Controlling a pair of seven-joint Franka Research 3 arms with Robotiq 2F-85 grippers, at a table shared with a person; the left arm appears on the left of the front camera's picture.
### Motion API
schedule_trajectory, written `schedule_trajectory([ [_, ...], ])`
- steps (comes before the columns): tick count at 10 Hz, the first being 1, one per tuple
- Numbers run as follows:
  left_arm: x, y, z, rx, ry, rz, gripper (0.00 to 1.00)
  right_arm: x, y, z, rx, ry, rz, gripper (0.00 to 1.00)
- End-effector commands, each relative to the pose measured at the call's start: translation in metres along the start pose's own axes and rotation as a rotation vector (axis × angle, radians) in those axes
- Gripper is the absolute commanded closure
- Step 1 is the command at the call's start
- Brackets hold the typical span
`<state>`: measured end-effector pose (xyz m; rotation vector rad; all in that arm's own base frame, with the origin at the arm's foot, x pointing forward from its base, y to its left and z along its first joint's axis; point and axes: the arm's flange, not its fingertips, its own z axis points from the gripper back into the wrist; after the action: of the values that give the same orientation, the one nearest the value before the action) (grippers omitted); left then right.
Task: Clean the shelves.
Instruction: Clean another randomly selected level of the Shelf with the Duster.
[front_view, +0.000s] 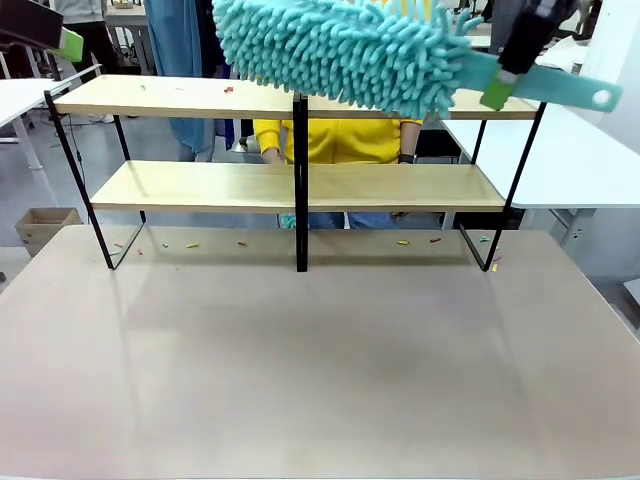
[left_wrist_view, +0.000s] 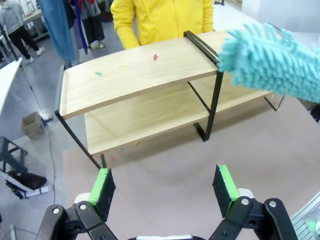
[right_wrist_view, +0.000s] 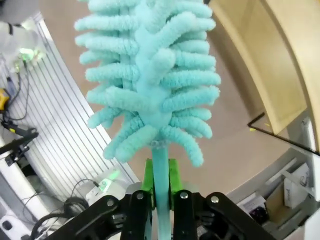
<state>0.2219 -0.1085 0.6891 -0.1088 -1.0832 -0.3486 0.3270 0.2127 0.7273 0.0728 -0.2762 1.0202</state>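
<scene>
The shelves (front_view: 200, 97), two light wooden boards in a black frame, stand across the far side of the table. My right gripper (front_view: 499, 88) is shut on the handle of a fluffy teal duster (front_view: 340, 50). It holds the duster head just above the top board near the centre divider. The right wrist view looks along the duster (right_wrist_view: 150, 75) from my right gripper (right_wrist_view: 160, 181), with the shelves (right_wrist_view: 285, 65) off to the side. My left gripper (front_view: 66, 45) hangs high at the shelves' left end. In the left wrist view my left gripper (left_wrist_view: 164, 185) is open and holds nothing, above the table before the shelves (left_wrist_view: 135, 75).
Small coloured scraps (front_view: 229, 90) lie on the top board, and more scraps (front_view: 190, 243) lie on the brown table (front_view: 320, 380) under the rack. A person in a yellow top (front_view: 340, 138) stands behind the shelves. A white table (front_view: 585, 160) is at the right and a cardboard box (front_view: 45, 225) at the left.
</scene>
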Motion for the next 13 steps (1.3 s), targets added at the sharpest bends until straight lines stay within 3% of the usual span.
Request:
schedule_trajectory([
  [1,-0.001,0.001,0.0,-0.005,-0.002,0.001,0.0,0.091,-0.034,0.011,0.062,-0.031,-0.109,0.88],
  [3,-0.001,0.001,0.0,-0.005,-0.002,0.001,0.0,0.167,-0.051,0.011,0.141,-0.032,-0.264,0.88],
  [4,-0.001,0.001,0.0,-0.005,-0.002,0.001,0.0,0.202,-0.052,0.006,0.129,0.005,-0.368,0.88],
  [6,-0.001,0.001,0.0,-0.005,-0.002,0.001,0.0,0.244,-0.055,-0.006,0.024,0.074,-0.452,0.88],
  [7,-0.001,0.001,0.0,-0.005,-0.002,0.001,0.0,0.249,-0.06,-0.011,-0.066,0.083,-0.469,0.88],
  [8,-0.001,0.001,0.0,-0.005,-0.002,0.001,0.0,0.195,-0.053,-0.036,0.095,0.022,-0.41,0.88],
  [10,-0.001,0.001,0.0,-0.005,-0.002,0.001,0.0,0.211,-0.05,-0.044,0.028,0.044,-0.449,0.88],
  [11,-0.001,0.001,0.0,-0.005,-0.002,0.001,0.0,0.212,-0.057,-0.052,0.054,0.032,-0.587,0.88],
  [13,-0.001,0.001,0.0,-0.005,-0.002,0.001,0.0,0.227,-0.064,-0.067,0.105,-0.01,-0.7,0.88],
])
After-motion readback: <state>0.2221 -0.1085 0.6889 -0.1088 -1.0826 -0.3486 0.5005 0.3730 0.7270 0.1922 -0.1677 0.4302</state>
